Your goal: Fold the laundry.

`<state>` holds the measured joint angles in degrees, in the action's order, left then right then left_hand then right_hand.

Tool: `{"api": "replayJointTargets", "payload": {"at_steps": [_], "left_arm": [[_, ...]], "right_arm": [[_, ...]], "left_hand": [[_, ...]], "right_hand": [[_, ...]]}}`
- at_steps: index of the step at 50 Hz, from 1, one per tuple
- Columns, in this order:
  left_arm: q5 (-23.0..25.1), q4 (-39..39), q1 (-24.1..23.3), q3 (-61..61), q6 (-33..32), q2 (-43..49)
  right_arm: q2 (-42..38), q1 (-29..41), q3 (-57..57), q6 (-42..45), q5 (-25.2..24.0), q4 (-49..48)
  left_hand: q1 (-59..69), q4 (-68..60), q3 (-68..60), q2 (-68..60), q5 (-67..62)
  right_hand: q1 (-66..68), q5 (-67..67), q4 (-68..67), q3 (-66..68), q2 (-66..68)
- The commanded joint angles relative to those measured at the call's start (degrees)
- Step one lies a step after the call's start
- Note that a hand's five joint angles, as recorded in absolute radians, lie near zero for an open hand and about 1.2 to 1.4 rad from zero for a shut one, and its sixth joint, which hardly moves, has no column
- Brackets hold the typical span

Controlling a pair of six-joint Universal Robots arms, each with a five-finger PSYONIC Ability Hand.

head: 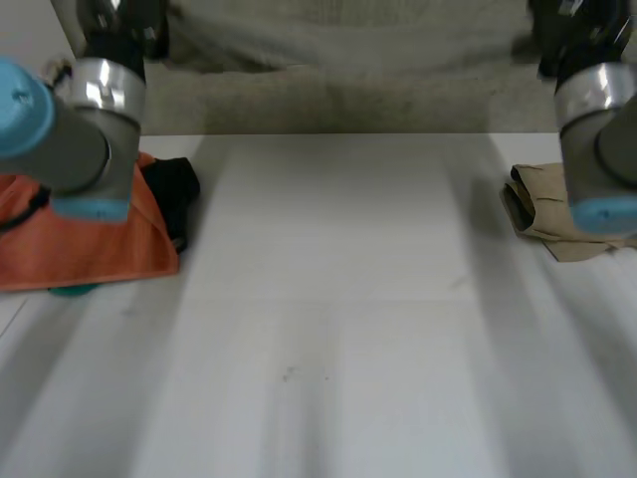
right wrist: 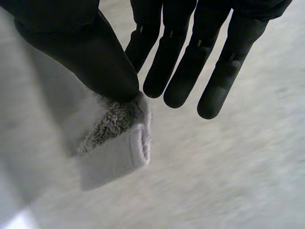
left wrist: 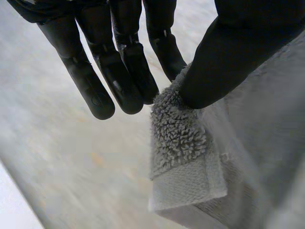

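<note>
The grey towel (left wrist: 186, 157) is soft, limp terry, probably light. The left hand (left wrist: 228, 57) pinches one corner between thumb and fingers, and the right hand (right wrist: 95, 52) pinches another corner likewise. The hemmed corners seem the best hold

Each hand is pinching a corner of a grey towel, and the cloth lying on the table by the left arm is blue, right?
Not quite. The cloth by the left arm is orange, not blue, as the head view shows. The rest holds: the left hand and the right hand each pinch a corner of the grey towel.
</note>
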<state>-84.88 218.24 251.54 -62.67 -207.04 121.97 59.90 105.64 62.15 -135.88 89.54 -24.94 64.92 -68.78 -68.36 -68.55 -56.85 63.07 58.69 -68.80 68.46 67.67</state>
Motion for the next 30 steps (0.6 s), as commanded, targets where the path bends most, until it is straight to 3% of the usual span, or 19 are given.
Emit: {"api": "replayJointTargets", "payload": {"at_steps": [1, 5, 12, 19, 24, 27, 30], "left_arm": [[2.61, -1.06, -0.43, -12.82, -0.38, 3.96], [2.61, -3.25, -0.79, -16.95, -0.99, 6.96], [2.26, -18.70, -1.31, -23.28, -5.11, 3.63], [-2.21, -44.63, -1.05, -31.98, -10.75, -9.46], [-4.42, -62.01, -1.57, -39.97, -11.71, -20.52], [-2.58, -65.22, -2.62, -40.87, -12.33, -24.40], [-0.99, -63.30, -3.07, -39.91, -12.51, -25.03]], "right_arm": [[-8.46, -0.61, 5.44, -0.61, -1.91, 5.51], [-11.47, -0.79, 5.61, -0.79, -2.00, 8.85], [-10.16, -0.96, 8.86, 0.00, -1.83, 18.77], [3.10, -5.35, 20.80, 3.77, -2.00, 37.84], [16.09, -9.39, 34.58, 17.27, -2.09, 48.30], [21.55, -11.59, 39.26, 24.32, -2.53, 49.56], [22.45, -12.12, 39.63, 24.27, -2.44, 46.58]], "left_hand": [[15.08, -11.22, -11.64, -11.45, -13.15], [15.08, -11.22, -11.64, -11.45, -13.15], [15.08, -11.22, -11.64, -11.45, -13.15], [15.08, -11.22, -11.64, -11.45, -13.15], [15.08, -11.22, -11.64, -11.45, -13.15], [15.08, -11.22, -11.64, -11.45, -13.15], [15.08, -11.22, -11.64, -11.45, -13.15]], "right_hand": [[16.93, 11.31, -11.20, 11.54, 12.33], [16.93, 11.31, -11.20, 11.54, 12.33], [16.93, 11.31, -11.20, 11.54, 12.33], [16.93, 11.31, -11.20, 11.54, 12.33], [16.93, 11.31, -11.20, 11.54, 12.33], [16.93, 11.31, -11.20, 11.54, 12.33], [16.93, 11.31, -11.20, 11.54, 12.33]]}}
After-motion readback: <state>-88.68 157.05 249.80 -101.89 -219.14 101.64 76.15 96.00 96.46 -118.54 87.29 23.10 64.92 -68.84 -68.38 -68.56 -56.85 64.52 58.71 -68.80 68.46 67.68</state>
